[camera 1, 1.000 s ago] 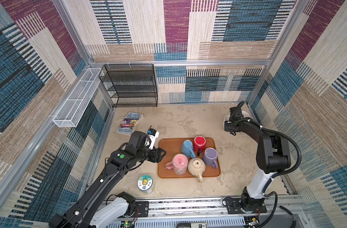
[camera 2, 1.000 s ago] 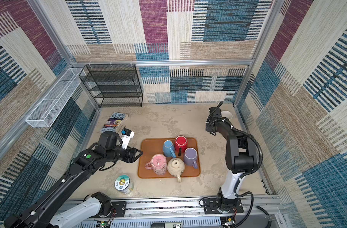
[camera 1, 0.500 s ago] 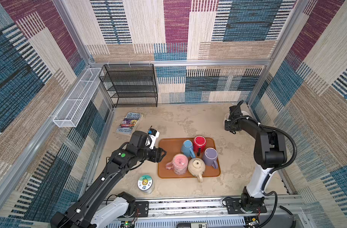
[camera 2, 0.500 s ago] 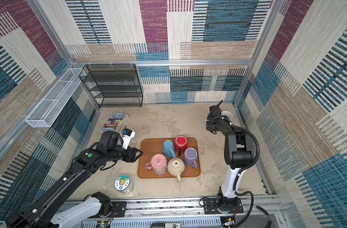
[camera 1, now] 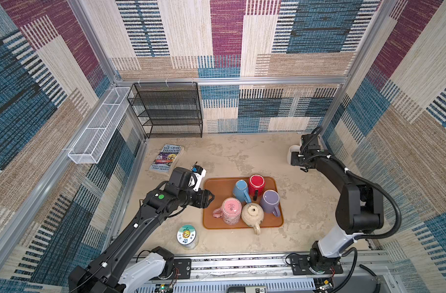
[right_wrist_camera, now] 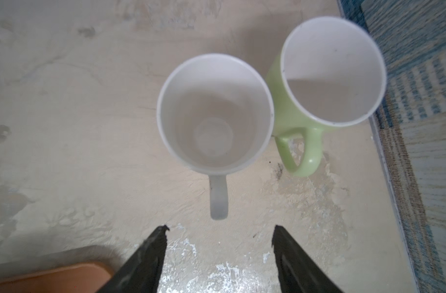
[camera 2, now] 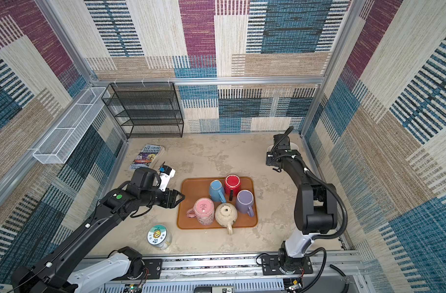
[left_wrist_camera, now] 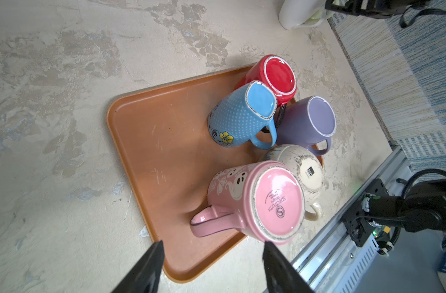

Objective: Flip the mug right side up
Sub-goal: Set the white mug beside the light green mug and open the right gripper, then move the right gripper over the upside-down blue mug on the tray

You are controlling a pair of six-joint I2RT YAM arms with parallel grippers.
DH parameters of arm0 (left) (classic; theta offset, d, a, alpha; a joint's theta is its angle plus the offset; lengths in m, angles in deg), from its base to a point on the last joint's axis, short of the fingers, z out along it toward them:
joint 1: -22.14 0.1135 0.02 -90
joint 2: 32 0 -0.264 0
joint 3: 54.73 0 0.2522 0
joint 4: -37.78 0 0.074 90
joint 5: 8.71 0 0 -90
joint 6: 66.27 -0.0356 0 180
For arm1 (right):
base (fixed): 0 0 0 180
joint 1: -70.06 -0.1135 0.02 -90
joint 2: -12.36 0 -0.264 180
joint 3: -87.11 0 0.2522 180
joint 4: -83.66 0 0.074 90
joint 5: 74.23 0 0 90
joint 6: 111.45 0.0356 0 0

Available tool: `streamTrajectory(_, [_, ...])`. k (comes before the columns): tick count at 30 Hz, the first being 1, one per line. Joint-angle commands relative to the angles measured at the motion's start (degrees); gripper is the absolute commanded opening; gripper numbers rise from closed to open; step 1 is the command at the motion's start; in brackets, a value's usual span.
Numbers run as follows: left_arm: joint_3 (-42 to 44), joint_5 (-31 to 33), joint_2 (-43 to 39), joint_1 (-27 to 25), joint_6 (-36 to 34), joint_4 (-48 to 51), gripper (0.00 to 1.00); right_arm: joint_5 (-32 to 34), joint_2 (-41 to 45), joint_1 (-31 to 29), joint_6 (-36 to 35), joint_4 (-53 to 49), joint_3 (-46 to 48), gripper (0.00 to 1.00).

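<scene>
Tray point(camera 2: 191, 189): orange, mid-table, holds 5 mugs, all base-up.
Back: blue mug point(camera 2: 216, 189), red mug point(camera 2: 232, 183).
Right: purple mug point(camera 2: 244, 200).
Front: pink mug point(camera 2: 204, 211), cream mug point(camera 2: 225, 214) (handle pokes past tray's front edge).
L gripper point(camera 2: 179, 197): jaws apart, at tray's left edge.
R gripper point(camera 2: 270, 159): nr far-right wall, jaws apart.
Jar point(camera 2: 159, 236): front-left of tray.
Book point(camera 2: 147, 156): nr rack point(camera 2: 143, 109).

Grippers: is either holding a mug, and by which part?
Neither. The right gripper is open, off the white mug handle; the left gripper is open, empty.
</scene>
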Motion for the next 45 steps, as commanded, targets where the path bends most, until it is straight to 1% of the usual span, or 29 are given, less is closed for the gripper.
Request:
streamTrajectory(1, [-0.55,-1.86,0.69,-0.04,-0.3,0.37,0.67,-3.29,5.02,-1.56,1.15,0.16,2.2,0.7])
streamTrajectory(5, [-0.92,-1.36,2.01,0.0,-0.03,0.68,0.66,-3.85,9.99,-7.53,1.36,-1.88,4.6,0.7])
streamTrajectory(12, [-2.96,1.27,3.9,0.06,-0.03,1.91,0.66,-5.11,12.97,-19.89,2.53,-5.11,6.38,0.69])
streamTrajectory(18, [-3.93,3.68,3.86,0.16,-0.03,3.11,0.66,-7.2,12.9,-28.52,4.15,-6.39,7.77,0.61])
streamTrajectory(24, [-4.38,5.34,3.55,0.22,0.21,3.56,0.66,-7.97,12.48,-34.85,5.79,-7.16,8.72,0.53])
streamTrajectory(29, [-4.05,5.35,3.95,0.31,0.75,2.84,0.66,-8.71,11.72,-38.03,6.34,-7.89,8.47,0.51])
streamTrajectory(36, [-4.03,5.26,4.65,0.52,0.51,2.14,0.66,-10.23,8.86,-41.12,7.15,-7.22,9.34,0.52])
streamTrajectory(45, [-2.73,4.47,4.5,1.19,-0.1,1.21,0.66,-10.21,1.66,-42.22,7.25,-6.15,7.2,0.49])
